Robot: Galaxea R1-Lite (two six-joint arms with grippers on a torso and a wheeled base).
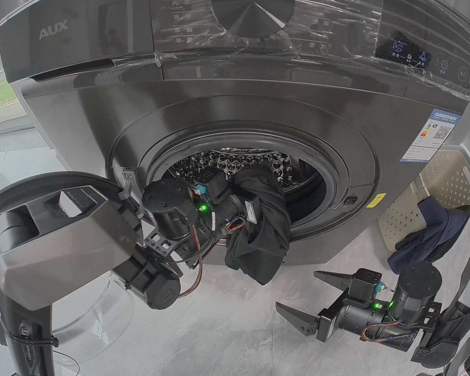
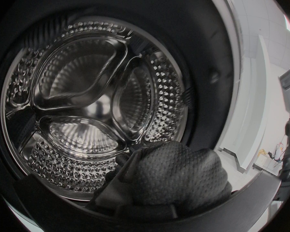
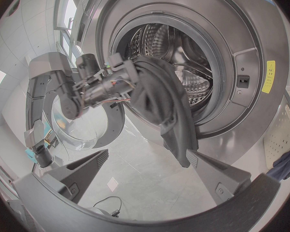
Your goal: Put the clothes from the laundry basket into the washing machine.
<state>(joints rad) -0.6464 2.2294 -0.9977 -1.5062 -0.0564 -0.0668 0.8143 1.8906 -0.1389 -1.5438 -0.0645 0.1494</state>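
Closest to the head camera, the left arm's grey housing leads to the left gripper. It is clamped on a limp black knitted garment at the mouth of the dark grey front-loading washing machine. The cloth hangs in front of the lower door rim, its tail dangling toward the grey tiled floor. The right gripper hangs low over that floor, fingers spread wide and holding nothing. Beyond it, a dark blue garment spills over the cream perforated laundry basket.

From the left wrist, the bunched garment sits at the lip of the dimpled steel drum, which lies open and deep ahead.

From the right wrist, the spread fingers frame the garment sagging past the rim. The round glass door stands open beside the left arm.

Light, soft and shapeless, the cloth is probably best gripped at its bunched middle. Its trailing ends could catch on the rim going in.
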